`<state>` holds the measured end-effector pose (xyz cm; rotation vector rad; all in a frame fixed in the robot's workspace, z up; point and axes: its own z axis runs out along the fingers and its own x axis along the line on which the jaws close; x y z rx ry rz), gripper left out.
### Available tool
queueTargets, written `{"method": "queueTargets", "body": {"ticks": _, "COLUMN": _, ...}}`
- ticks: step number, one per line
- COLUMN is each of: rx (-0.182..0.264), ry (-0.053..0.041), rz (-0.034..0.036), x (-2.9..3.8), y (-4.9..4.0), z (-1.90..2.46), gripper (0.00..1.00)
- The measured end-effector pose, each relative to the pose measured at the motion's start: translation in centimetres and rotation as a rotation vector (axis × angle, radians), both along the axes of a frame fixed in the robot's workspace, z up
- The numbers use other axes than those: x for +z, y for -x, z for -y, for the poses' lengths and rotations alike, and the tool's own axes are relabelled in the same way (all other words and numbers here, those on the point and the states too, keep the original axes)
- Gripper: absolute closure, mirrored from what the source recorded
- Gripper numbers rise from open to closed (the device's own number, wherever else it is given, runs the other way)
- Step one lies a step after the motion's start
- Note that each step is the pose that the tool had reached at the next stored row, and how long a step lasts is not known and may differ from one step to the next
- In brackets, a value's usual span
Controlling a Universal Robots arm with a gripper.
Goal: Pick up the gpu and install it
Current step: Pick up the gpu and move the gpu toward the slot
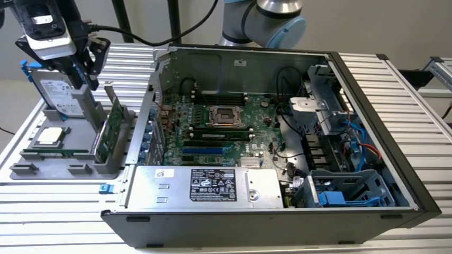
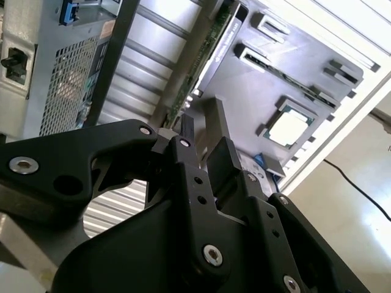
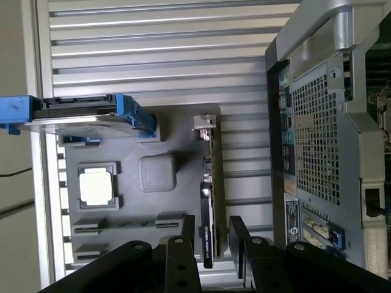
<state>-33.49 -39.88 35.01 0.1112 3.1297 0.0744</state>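
Note:
The gpu (image 1: 109, 132) stands on edge in a grey holder (image 1: 42, 159) at the exterior view's left, beside the open computer case (image 1: 367, 69). Its silver bracket points up. In the first wrist view the gpu (image 3: 211, 201) shows edge-on, green board with a black shroud. My gripper (image 1: 83, 79) hangs above the holder, over the hard drive and gpu, touching neither. It is open and holds nothing. In the first wrist view my gripper (image 3: 209, 241) has its two black fingers on either side of the card's line. The second wrist view shows my gripper (image 2: 200, 125) above the gpu (image 2: 204, 67).
A silver hard drive in a blue frame (image 1: 60, 98) stands upright in the holder, beside the gpu. A processor chip (image 1: 50, 136) lies flat in it. The case holds a motherboard (image 1: 226, 127), a power supply (image 1: 205, 182), and drive cages and cables at the exterior view's right.

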Motion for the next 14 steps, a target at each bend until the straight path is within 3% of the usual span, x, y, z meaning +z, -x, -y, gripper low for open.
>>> {"method": "queueTargets", "body": {"ticks": 14, "rx": 0.0, "ry": 0.0001, "rz": 0.0, "x": -0.58, "y": 0.0, "z": 0.0, "gripper": 0.0}}
